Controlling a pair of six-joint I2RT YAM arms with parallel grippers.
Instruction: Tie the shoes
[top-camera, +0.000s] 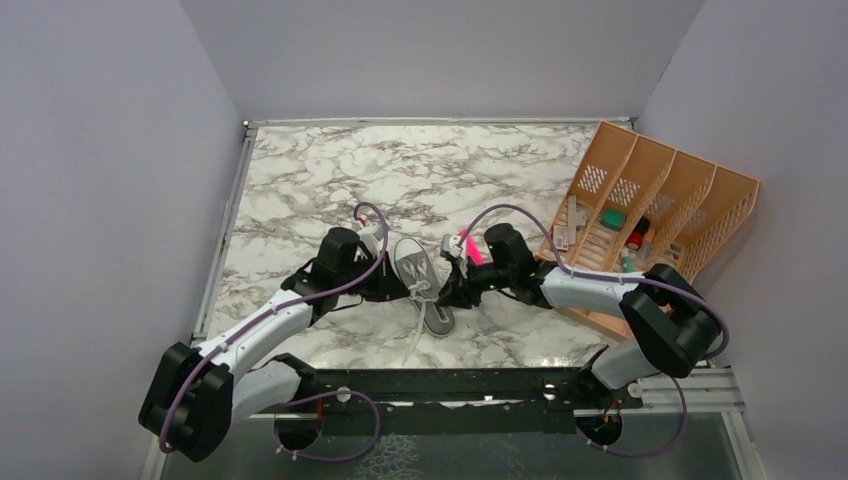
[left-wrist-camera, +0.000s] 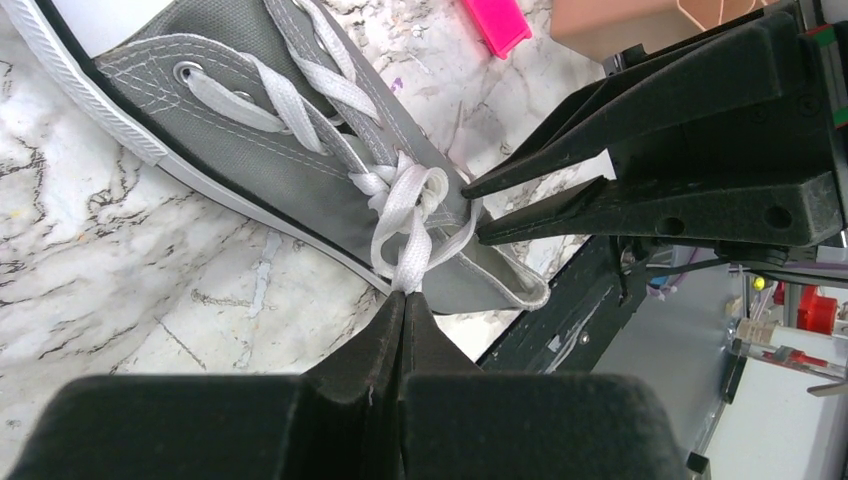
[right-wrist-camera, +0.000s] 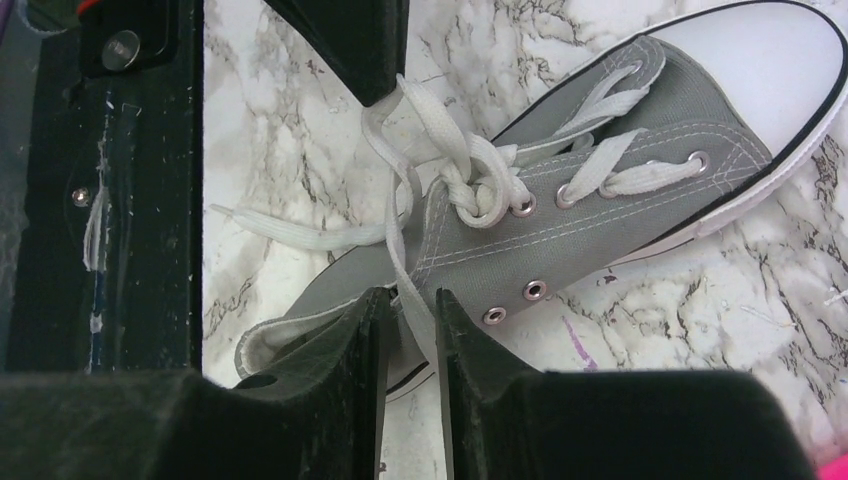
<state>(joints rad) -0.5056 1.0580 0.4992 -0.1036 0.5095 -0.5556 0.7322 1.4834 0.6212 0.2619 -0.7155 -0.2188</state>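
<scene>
The grey sneaker (top-camera: 425, 285) lies on the marble table between my two grippers, toe cap pointing away. My left gripper (left-wrist-camera: 405, 295) is shut on a white lace loop (left-wrist-camera: 410, 245) that rises from the half-tied knot (right-wrist-camera: 480, 190). My right gripper (right-wrist-camera: 412, 295) is slightly open at the shoe's collar, with a lace strand (right-wrist-camera: 405, 260) running between its fingers. It also shows in the left wrist view (left-wrist-camera: 472, 212), jaws apart beside the knot. The shoe's grey canvas shows in both wrist views (left-wrist-camera: 250, 150) (right-wrist-camera: 620, 130). One loose lace end (right-wrist-camera: 300, 232) trails on the table.
A pink bar (top-camera: 468, 246) lies just beyond the right gripper. An orange slotted organizer (top-camera: 650, 220) with small items stands at the right. The black base rail (top-camera: 450, 385) runs along the near edge, close to the shoe's heel.
</scene>
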